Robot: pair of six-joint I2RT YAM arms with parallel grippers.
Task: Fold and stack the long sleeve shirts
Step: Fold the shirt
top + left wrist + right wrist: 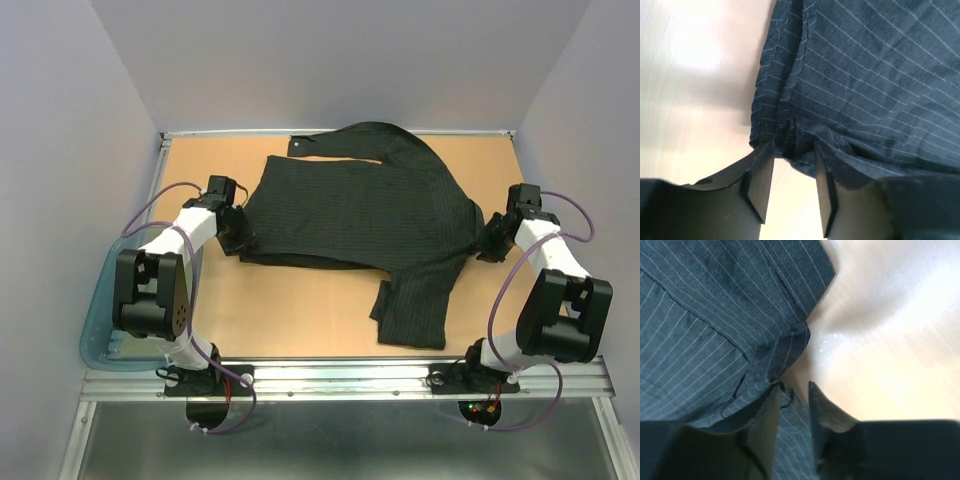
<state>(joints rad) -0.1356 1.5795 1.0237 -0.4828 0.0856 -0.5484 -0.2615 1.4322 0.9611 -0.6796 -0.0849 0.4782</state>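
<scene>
Light wooden tabletop (300,320), boxed in by plain pale walls (60,120), and the black pinstriped shirt (360,210) is spread flat over the middle and far part of that tabletop. The far sleeve (330,145) is laid along the tabletop's far edge, and the near sleeve (415,305) is bent down toward its near edge (a bit crumpled at the end).

The left gripper (792,147) is moving at the tabletop's left side, right at the edge of the shirt. Its fingers are seen clearly apart with bare wood showing between them. Only a small bunched fold of cloth sits at the tips, so nothing is clamped.

The right gripper (794,385) is set at the tabletop's right side, also against the cloth. Its fingers are parted just a little and striped fabric is seen lying in the gap. It's not pinched, just loose.

A blue-grey plastic tub (100,320) is hung off the tabletop's left edge, partly hidden by the left arm.
</scene>
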